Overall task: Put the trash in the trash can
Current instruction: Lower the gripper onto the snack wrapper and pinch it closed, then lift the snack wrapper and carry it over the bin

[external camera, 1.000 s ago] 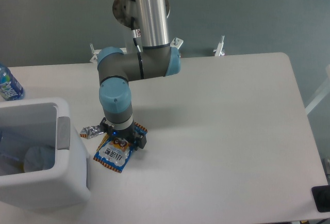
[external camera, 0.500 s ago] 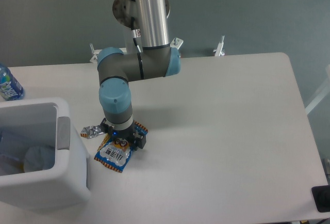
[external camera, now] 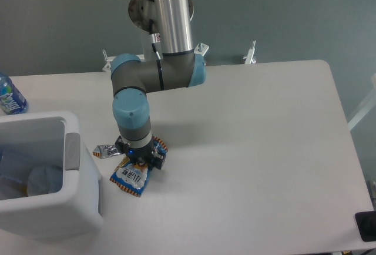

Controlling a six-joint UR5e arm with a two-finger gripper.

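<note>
Stretching across most of the view, the white table point(external camera: 264, 149) is carrying everything else in the scene. Reaching down over its left half, the UR5e arm point(external camera: 167, 26) is pointing its wrist straight at the tabletop. Sitting at the table's left front corner, the trash can point(external camera: 82, 208) is showing its open top and a grey panel on the inner wall; something pale and partly clear is lying inside it, though what it is cannot be made out. Lying just to the right of the trash can, the blue-orange snack packet point(external camera: 130, 178) is resting flat on the table, its upper end tucked under the tool. The gripper point(external camera: 143, 156) is pressing down on that upper end with its jaws drawn in narrow around the packet, apparently pinching it. Standing upright at the far left edge, well apart from the arm, a blue-labelled water bottle point(external camera: 9, 95) is partly cut off by the frame. Lying just left of the gripper, between it and the trash can, the small silver wrapper point(external camera: 106, 150) is resting on the table.
</note>
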